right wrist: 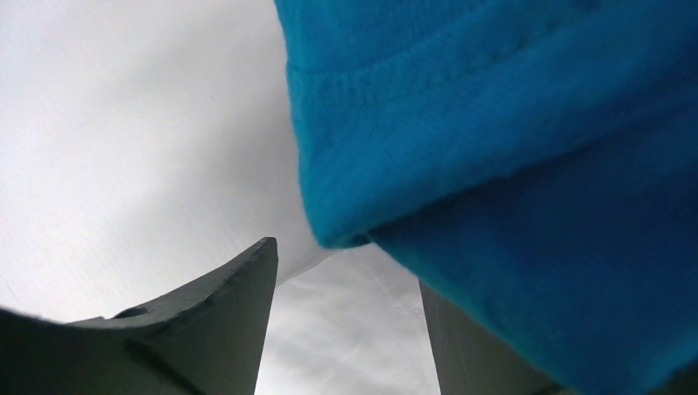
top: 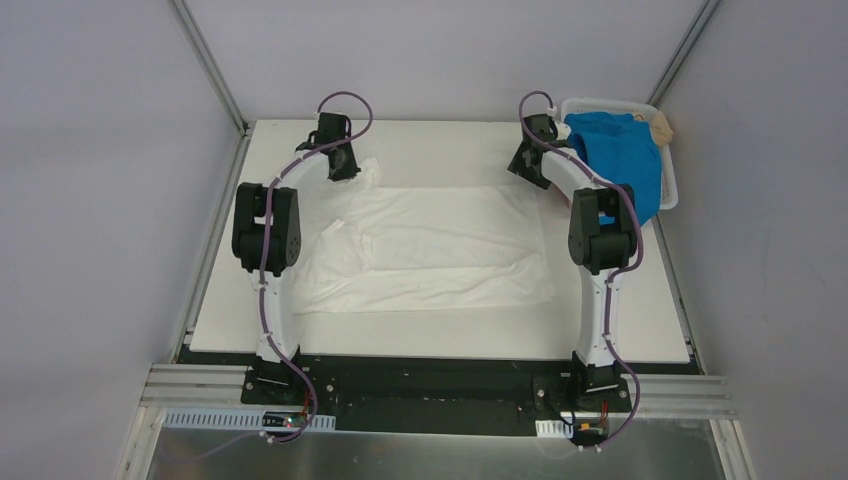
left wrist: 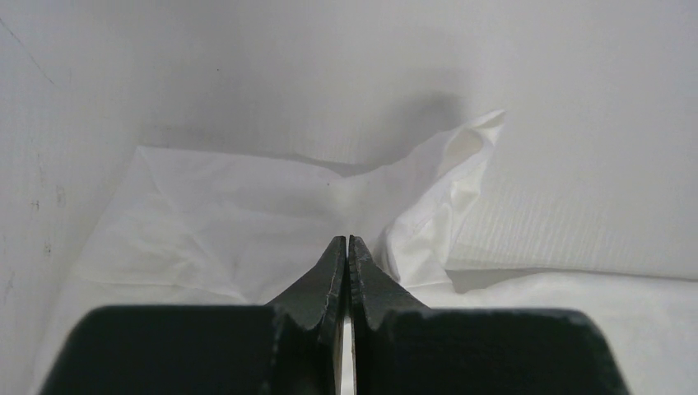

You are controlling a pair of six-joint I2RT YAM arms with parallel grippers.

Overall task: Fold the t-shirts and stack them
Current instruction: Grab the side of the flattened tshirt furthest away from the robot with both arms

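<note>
White tee (top: 430, 250) lies just ahead of left gripper (left wrist: 346, 240), long axis running off to its right
Left tips pressed together, no cloth seen between them, rumpled corner just beyond. Right gripper (right wrist: 346, 276) spread apart, blue tee (right wrist: 510, 164) hanging close over one finger; left arm nearer the white one

left arm (top: 276, 312), right arm (top: 600, 312): white links, black joints | cables (top: 346, 94): purple | left hand (left wrist: 347, 240): black tapered fingers (left wrist: 329, 284)
</note>
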